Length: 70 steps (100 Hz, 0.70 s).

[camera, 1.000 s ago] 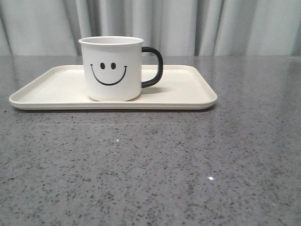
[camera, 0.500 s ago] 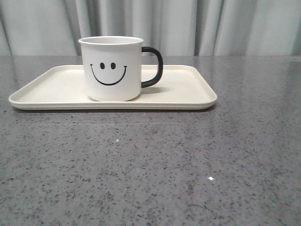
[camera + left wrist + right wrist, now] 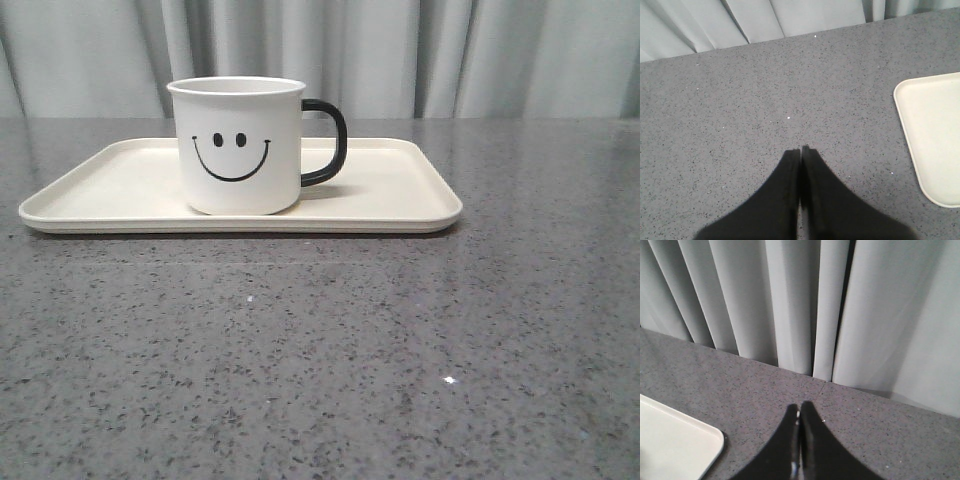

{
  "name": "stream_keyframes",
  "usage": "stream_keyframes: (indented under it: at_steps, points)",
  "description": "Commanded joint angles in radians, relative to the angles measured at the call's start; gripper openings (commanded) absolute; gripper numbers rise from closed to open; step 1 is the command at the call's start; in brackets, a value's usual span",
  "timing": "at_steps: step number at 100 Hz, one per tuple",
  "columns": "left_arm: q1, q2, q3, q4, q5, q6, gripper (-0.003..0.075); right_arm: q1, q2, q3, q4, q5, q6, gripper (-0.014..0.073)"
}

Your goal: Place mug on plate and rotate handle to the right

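The white mug with a black smiley face stands upright on the cream plate, left of its middle. Its black handle points to the right. Neither gripper shows in the front view. My left gripper is shut and empty over bare table, with one end of the plate off to its side. My right gripper is shut and empty over bare table, with a corner of the plate off to its side. A sliver of the mug shows at the left edge of the right wrist view.
The grey speckled table spreads in front of the plate. Grey curtains hang behind the table's far edge, and they fill the upper part of the right wrist view.
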Motion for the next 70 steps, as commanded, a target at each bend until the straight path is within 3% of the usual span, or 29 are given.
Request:
stream_keyframes:
  at_steps: [1, 48, 70]
  points:
    - [0.001, -0.01, -0.022, -0.001, -0.081, -0.01, -0.002, -0.006, -0.128, 0.078, 0.107, -0.056, -0.053, -0.0057]
    - [0.001, -0.01, -0.022, -0.001, -0.086, -0.01, -0.002, -0.006, -0.58, 0.608, 0.122, -0.056, -0.114, -0.0057]
    - [0.001, -0.01, -0.022, -0.001, -0.084, -0.01, -0.002, 0.012, -0.657, 0.689, 0.146, 0.103, -0.137, -0.0057]
